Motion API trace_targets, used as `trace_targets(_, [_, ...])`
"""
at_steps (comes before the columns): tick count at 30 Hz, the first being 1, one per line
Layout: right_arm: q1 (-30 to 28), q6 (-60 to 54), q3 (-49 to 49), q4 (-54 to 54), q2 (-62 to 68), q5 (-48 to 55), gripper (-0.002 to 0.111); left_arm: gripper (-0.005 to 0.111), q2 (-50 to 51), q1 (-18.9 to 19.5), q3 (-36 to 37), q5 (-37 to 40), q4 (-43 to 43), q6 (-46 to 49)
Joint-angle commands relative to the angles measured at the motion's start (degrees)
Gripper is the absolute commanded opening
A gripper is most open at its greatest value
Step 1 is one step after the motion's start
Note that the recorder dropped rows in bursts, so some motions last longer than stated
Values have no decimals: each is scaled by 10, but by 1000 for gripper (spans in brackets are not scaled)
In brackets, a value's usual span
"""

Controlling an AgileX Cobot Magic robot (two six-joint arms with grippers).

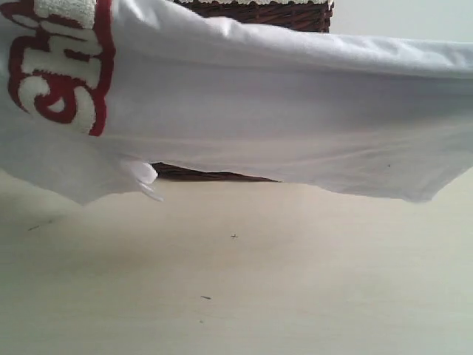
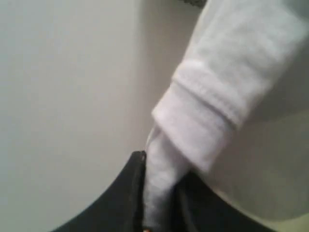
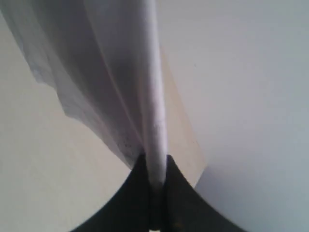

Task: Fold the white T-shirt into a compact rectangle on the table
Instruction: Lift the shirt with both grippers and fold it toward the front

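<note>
Table (image 1: 259,281): a wide pale cream surface is seen across the lower half of the exterior view, with a soft shadow cast under the cloth.
White T-shirt (image 1: 259,111): it is held up and stretched across the upper half of the exterior view, and its lower edge hangs lower towards both ends than at the middle.
Wall (image 1: 399,18): a light grey-white strip is seen at the upper right, behind the cloth.
Basket (image 1: 295,15): dark wicker is seen behind the shirt, above its top edge and again under its hem.
Lettering (image 1: 59,66): white fuzzy letters outlined in red are shown at the shirt's left end, in the exterior view only.
Left gripper (image 2: 159,193): the dark fingers are clamped on a bunched, stitched hem of the shirt (image 2: 217,87).
Right gripper (image 3: 155,179): the jaws are closed tight on a folded edge of the shirt (image 3: 120,72), which fans away from them.
Wrist views: both grips are shown only here, since the shirt's held ends lie outside the exterior picture.
Specks (image 1: 234,237): a few tiny dark marks are scattered on the table.
</note>
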State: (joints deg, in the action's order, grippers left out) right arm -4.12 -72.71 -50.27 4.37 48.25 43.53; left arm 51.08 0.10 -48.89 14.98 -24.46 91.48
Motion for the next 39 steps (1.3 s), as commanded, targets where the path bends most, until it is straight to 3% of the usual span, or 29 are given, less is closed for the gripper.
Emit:
trace_targets(1, [-5,-4,0,63,-72,47,0,0,-85,3,-5,40,-47,-9])
trace_targets(5, [-5,-4,0,103,-152,123,0,0,-179,3,-5,139,-55,-33])
trace_targets(13, [-5,29,0,124,-224,264,0,0,-268,3,0,346,-65,-148])
trace_targets(24, [-5,153,3,122,-303,264,0,0,-388,3,21,468,-60,-307])
trace_targets(27, [-5,187,25,122,-340,264,0,0,-421,5,23,525,-37,-392])
trace_targets(31, [-5,178,114,118,-364,264,0,0,-430,5,52,515,3,-483])
trace_targets(34, [-5,97,198,80,-359,264,0,0,-430,5,144,468,5,-477])
trace_targets(39, [-5,57,249,47,-359,207,0,0,-426,5,237,352,11,-394])
